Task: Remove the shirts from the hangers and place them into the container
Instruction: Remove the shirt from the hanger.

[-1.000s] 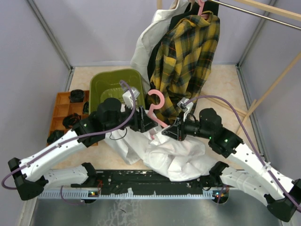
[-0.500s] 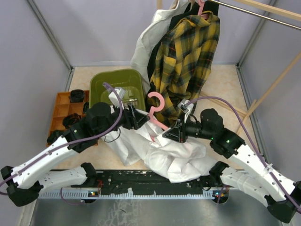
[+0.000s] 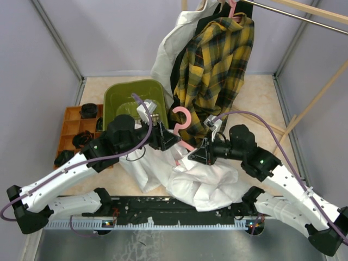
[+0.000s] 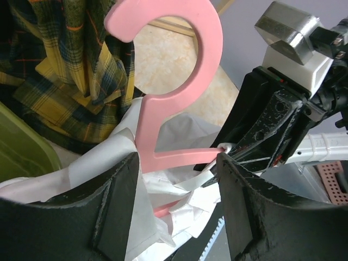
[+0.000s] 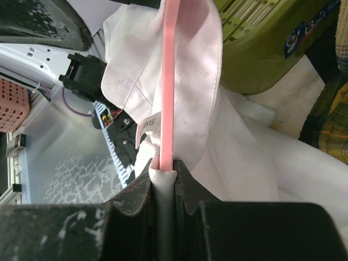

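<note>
Clamping thin pink hanger [image 5: 169, 81] inside rumpled white shirt [image 5: 130, 76].

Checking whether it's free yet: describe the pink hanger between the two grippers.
The pink hanger is flat and plastic-looking, with an open hooked top standing clear above the white shirt. Its arm is wrapped in that shirt's cloth. The right gripper is shut on arm and cloth together; the open left gripper straddles its neck.
</note>
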Controlling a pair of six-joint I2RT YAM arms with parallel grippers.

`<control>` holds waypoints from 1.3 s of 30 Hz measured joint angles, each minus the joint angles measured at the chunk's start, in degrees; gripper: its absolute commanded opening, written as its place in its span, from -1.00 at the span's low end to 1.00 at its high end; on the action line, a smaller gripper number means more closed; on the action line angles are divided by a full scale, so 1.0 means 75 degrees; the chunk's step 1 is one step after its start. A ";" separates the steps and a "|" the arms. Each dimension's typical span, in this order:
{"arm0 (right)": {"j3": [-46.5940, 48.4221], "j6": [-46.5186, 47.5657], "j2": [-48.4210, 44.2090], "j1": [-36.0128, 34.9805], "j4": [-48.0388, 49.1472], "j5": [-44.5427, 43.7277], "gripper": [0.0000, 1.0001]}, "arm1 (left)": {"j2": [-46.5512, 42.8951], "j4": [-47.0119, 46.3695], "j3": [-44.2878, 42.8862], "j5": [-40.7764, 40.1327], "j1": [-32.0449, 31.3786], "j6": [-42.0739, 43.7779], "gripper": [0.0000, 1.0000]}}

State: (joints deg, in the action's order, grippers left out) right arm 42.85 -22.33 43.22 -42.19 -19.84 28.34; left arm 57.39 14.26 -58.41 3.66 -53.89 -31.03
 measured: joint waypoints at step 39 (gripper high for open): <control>0.0149 0.0026 -0.0271 -0.0067 -0.0347 0.0143 -1.00 | 0.0787 0.0446 -0.0714 -0.0522 -0.0137 0.0041 0.00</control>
State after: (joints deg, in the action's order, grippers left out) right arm 43.97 -22.13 41.19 -42.70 -22.44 29.41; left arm 63.29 17.61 -63.77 -0.25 -54.92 -30.72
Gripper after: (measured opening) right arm 0.108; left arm 0.580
